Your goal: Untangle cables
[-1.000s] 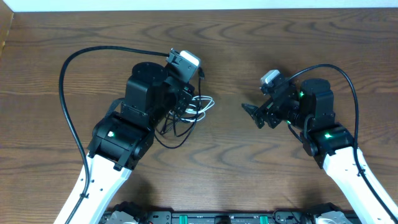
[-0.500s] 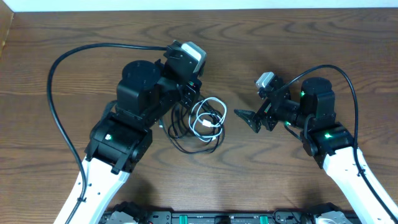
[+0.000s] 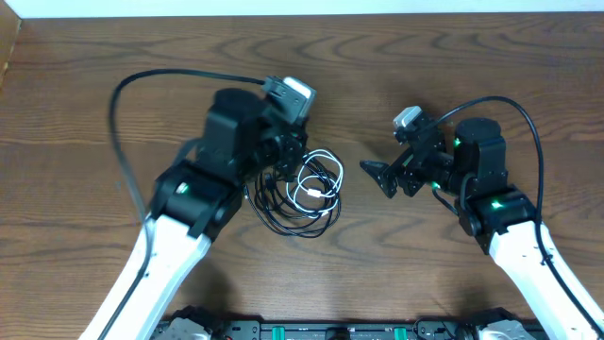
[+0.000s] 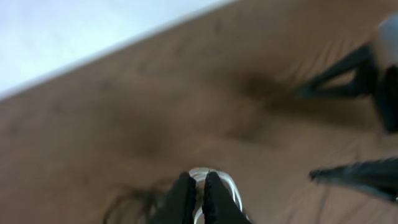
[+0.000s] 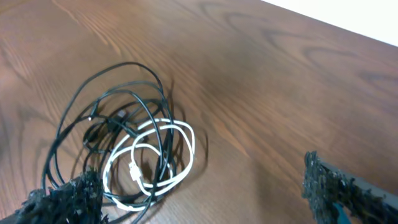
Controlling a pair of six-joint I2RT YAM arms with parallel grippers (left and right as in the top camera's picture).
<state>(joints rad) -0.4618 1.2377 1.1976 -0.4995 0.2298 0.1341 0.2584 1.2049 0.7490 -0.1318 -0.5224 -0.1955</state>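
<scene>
Black and white cables (image 3: 300,194) lie in one loose heap on the wooden worktop (image 3: 85,57), a little toward 9 o'clock from its middle. The white cord (image 3: 317,179) is coiled on the heap's 3 o'clock side. The black cord (image 5: 127,64) spreads in wider loops toward 7 o'clock and crosses over and through the white coil at several places. No plug end lies clear of the pile, as far as the views show.

At the heap's 11 o'clock edge sits the left gripper (image 4: 198,183). Its jaws are drawn almost together, with a white loop showing right at their tips. That view is too blurred to tell whether they pinch the cord or only stand over it. At 3 o'clock from the heap, near but not touching it, the right gripper (image 3: 376,177) points toward the cords with its jaws spread wide and nothing between them.

By my reading the task is barely begun. The two cords share one overlapping bundle, and neither has been drawn out or laid apart. Separating white from black, and straightening each, all seems left to do.
</scene>
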